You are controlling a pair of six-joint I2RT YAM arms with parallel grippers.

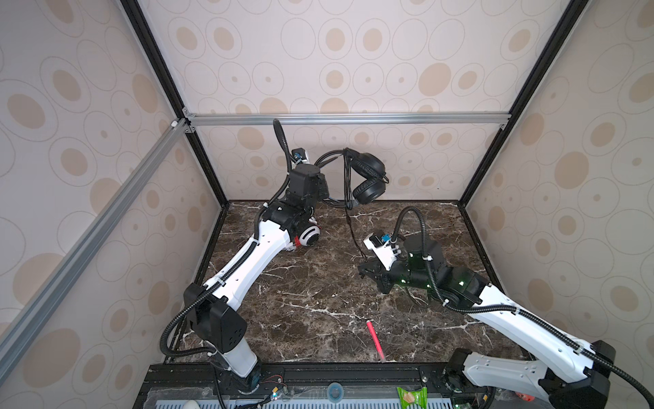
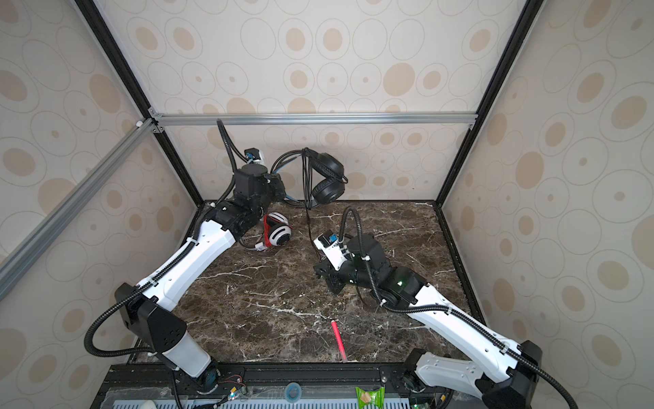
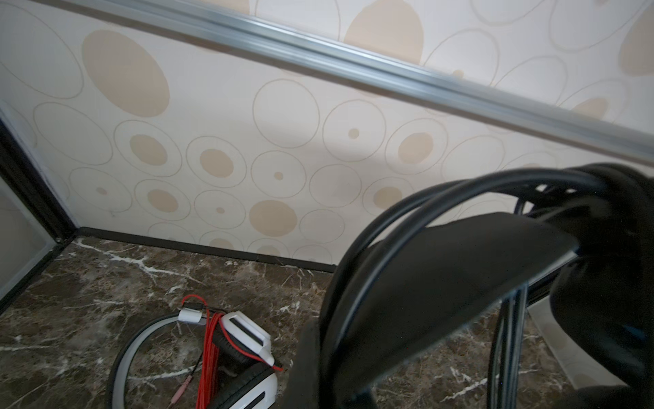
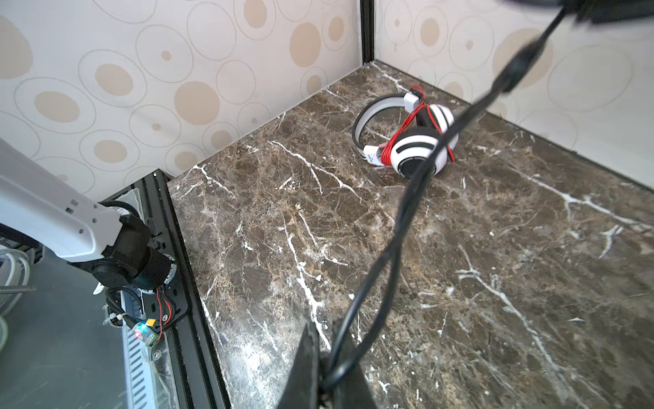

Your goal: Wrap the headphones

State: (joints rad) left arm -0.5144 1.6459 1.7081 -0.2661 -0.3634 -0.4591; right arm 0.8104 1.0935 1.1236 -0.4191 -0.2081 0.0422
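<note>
The black headphones (image 1: 368, 177) (image 2: 327, 179) hang in the air near the back wall, several turns of black cord looped over their band. My left gripper (image 1: 326, 194) (image 2: 283, 191) (image 3: 329, 357) is shut on that band (image 3: 442, 269). From the band the black cord (image 1: 354, 233) (image 4: 407, 212) runs down to my right gripper (image 1: 364, 269) (image 2: 320, 270) (image 4: 325, 375), which is shut on it high over the table. The white headphones (image 1: 309, 238) (image 2: 279, 234) (image 3: 247, 333) (image 4: 417, 152) lie at the back left under my left arm, with a red cord wound round them.
A pink-red pen (image 1: 375, 340) (image 2: 338, 340) lies near the front edge of the marble table (image 1: 300, 311). Patterned walls close in the left, back and right sides. An aluminium rail (image 1: 346, 118) crosses the back wall. A green packet (image 1: 410, 396) sits on the front ledge.
</note>
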